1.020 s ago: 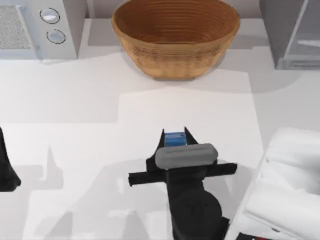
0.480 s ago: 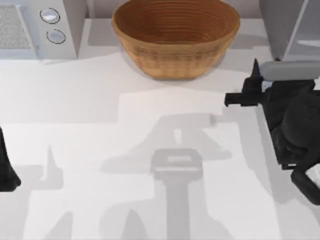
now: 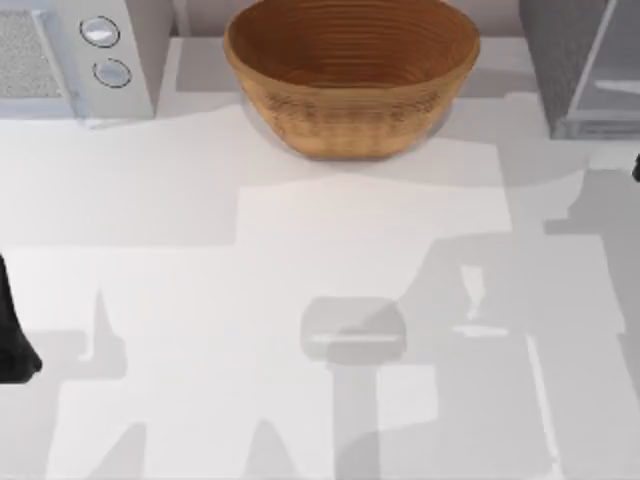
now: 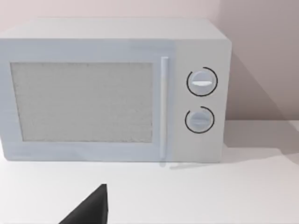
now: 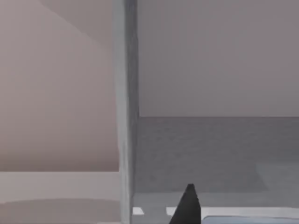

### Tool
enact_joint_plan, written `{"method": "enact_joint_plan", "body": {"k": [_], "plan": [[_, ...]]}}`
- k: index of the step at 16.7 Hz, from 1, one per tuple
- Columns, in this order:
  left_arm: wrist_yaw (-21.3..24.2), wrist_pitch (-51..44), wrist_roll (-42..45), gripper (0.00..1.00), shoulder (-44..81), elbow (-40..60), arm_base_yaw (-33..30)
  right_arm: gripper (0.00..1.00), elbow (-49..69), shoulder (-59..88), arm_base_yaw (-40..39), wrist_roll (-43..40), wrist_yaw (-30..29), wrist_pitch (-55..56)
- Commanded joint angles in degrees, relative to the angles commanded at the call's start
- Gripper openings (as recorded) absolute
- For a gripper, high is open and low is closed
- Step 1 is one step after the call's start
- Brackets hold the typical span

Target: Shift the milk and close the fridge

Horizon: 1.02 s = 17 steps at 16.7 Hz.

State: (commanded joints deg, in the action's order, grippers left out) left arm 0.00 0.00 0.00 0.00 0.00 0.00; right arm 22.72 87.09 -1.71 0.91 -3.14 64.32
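The right gripper point(image 5: 187, 205) has swung from the table's centre to the big grey box-like fridge point(image 3: 560, 60) at 2 o'clock, probably carrying the milk; finger state unclear.

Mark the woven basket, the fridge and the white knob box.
woven basket point(image 3: 350, 110), top view, outer front wall.
fridge point(image 3: 548, 50), top view, grey side wall.
white knob box point(image 4: 202, 81), left wrist view, upper knob.

The fridge point(image 3: 575, 60) at the table's point(image 3: 300, 230) far right corner runs off frame. My right gripper's point(image 5: 187, 207) just one dark fingertip poking up, so no clue about its grip. Left arm point(image 3: 12, 335) is cropped at the left edge.
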Motion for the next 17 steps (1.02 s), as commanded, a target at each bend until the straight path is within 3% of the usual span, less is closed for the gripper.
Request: {"method": "enact_joint_plan", "body": {"k": [9,17], "plan": [[0.0,0.0,0.0,1.00,0.0,0.0,0.0,0.00,3.9,3.4,1.8,-0.1,1.9,-0.8],[0.0,0.0,0.0,1.00,0.0,0.0,0.0,0.00,34.2,30.4,9.1,-0.7,8.9,-5.3]]}}
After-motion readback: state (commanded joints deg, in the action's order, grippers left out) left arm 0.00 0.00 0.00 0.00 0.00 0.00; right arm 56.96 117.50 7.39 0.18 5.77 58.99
